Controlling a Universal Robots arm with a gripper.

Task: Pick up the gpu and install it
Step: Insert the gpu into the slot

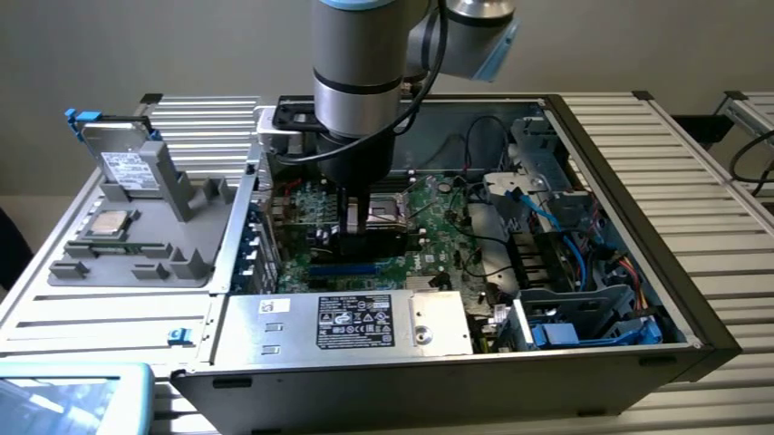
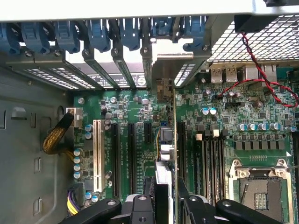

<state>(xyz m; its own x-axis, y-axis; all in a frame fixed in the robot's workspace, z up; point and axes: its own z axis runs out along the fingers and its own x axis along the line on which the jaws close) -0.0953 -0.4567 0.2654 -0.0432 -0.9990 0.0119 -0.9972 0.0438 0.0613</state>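
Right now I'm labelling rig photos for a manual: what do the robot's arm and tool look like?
The silver-grey cylindrical arm has a black ring around it and a pale blue cap on a joint. A thin black cable runs down its side to a black lower section. The black tool has two angular fingers with silver screw heads.

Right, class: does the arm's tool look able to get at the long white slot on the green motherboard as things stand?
Probably not freely: the tool is shut on the thin graphics card with its silver bracket, standing among the black slots. The long white slot itself lies uncovered, nothing across it.
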